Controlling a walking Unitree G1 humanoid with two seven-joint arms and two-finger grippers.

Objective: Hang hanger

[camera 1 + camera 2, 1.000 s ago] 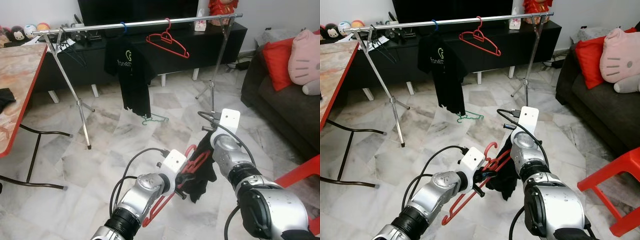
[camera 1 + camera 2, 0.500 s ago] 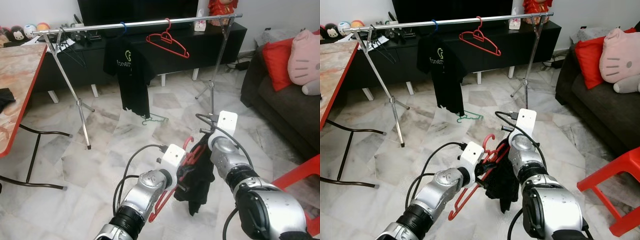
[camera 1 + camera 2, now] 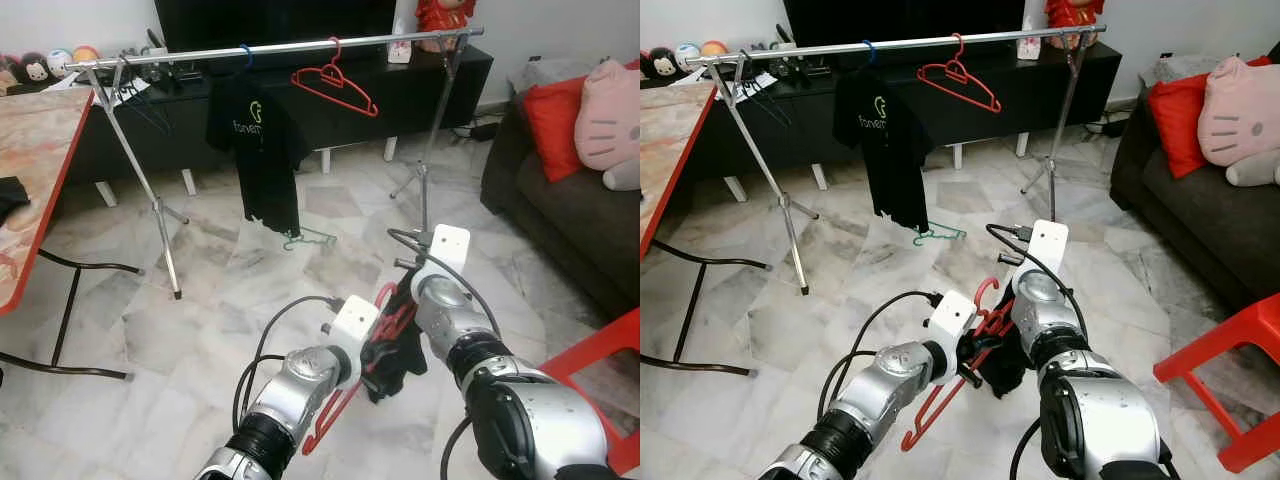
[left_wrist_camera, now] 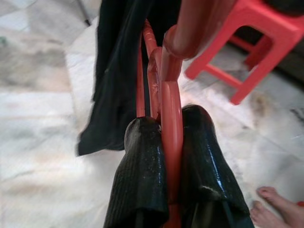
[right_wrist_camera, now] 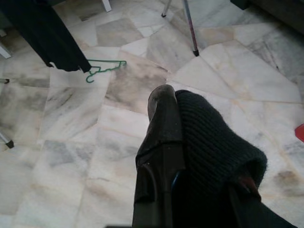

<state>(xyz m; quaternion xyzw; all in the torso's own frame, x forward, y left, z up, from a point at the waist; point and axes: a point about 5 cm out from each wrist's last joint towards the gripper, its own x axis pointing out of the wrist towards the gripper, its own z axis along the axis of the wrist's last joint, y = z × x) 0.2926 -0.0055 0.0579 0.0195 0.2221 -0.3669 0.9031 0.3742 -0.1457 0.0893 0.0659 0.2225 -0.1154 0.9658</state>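
Carry step, hanging not yet done; left gripper [image 4: 164, 156] clenched on red hanger [image 3: 955, 385] low over floor; right gripper [image 5: 190, 142] pinching the black garment [image 3: 395, 350] draped on it; next: lift to rail [image 3: 290, 46], hook over.

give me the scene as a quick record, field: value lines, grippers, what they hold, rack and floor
left gripper: shut on the red hanger, low in front of the robot
right gripper: shut on the black garment draped on that hanger
clothes rack: ahead, beyond both arms
on rack: black t-shirt and an empty red hanger
floor: green hanger lying under the t-shirt
right side: red stool, dark sofa
task state: held hanger not yet on the rail
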